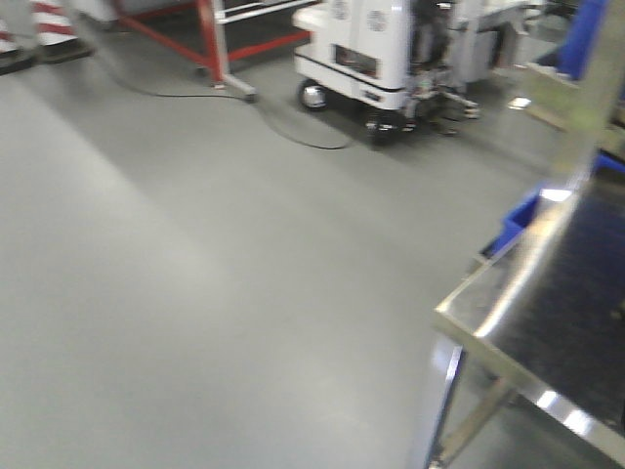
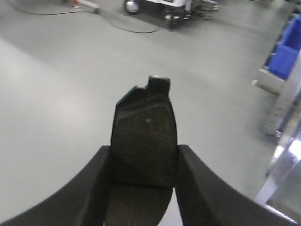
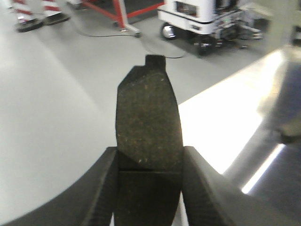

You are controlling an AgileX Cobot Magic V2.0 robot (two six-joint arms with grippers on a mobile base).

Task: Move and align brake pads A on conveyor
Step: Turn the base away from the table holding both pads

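The left gripper was closed narrowly on one brake pad, the two fingers pressing on its long edges so that the friction face was exposed to the wrist camera. The pad projected well beyond the jaw tips, with its small tab at the far end. The right gripper was found in the same condition, shut on a second brake pad gripped across its width. The thin groove was seen between the jaws, just behind the fingertips. This edge grip is judged to have been chosen so that each pad could be laid flat and its heading set by wrist rotation during alignment.

Mostly grey floor was seen below and ahead of the left jaws. To the right of the right jaws a shiny steel table was seen, near the pad but apart from it. Both pads were therefore held in the air, touching no surface. The conveyor, with its red edge stripes, could not be identified in any view. A dark surface in a steel frame appeared in the front view, but whether it was the belt could not be told.

No brand, label or writing could be read. A white wheeled unit and red-and-white striped markers lay far ahead of the jaws, and their markings were blurred
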